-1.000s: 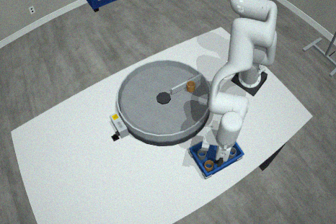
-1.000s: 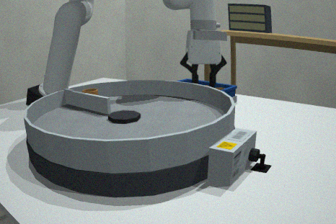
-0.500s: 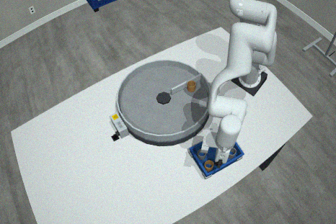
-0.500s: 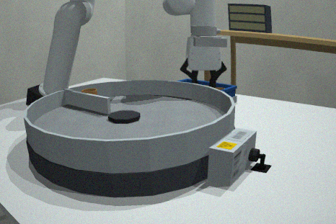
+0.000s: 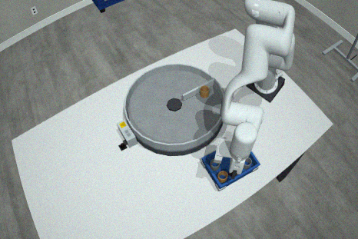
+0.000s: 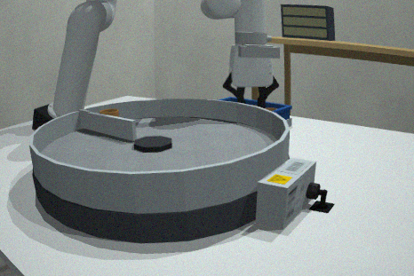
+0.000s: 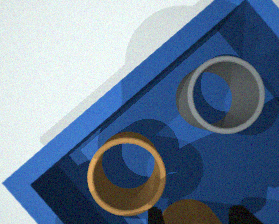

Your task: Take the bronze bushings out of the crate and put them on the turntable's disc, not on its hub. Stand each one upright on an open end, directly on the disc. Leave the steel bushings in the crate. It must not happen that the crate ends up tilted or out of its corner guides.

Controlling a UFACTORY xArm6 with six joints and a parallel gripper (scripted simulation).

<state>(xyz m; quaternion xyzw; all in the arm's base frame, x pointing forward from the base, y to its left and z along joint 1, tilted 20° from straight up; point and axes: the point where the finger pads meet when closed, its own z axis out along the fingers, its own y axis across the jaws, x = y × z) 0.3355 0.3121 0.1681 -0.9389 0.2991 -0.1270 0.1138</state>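
The gripper (image 5: 233,176) (image 6: 251,102) (image 7: 195,216) points down into the blue crate (image 5: 208,170) (image 6: 284,110) (image 7: 80,122). Its fingers are open around a bronze bushing (image 7: 190,212), mostly below the wrist view's edge. A second bronze bushing (image 7: 130,200) stands upright in the crate, beside the fingers. A steel bushing (image 5: 215,167) (image 7: 242,100) stands near it, another steel bushing (image 5: 249,161) at the crate's other side. One bronze bushing (image 5: 204,90) (image 6: 109,112) stands on the turntable's disc (image 5: 154,120) (image 6: 200,143), away from the dark hub (image 5: 174,104) (image 6: 153,144).
A raised grey bar (image 5: 192,91) (image 6: 107,126) crosses part of the disc beside the placed bushing. A high rim (image 6: 155,187) surrounds the disc. A grey box with a yellow label (image 5: 127,134) (image 6: 280,201) adjoins the turntable. The crate is close to the turntable's rim.
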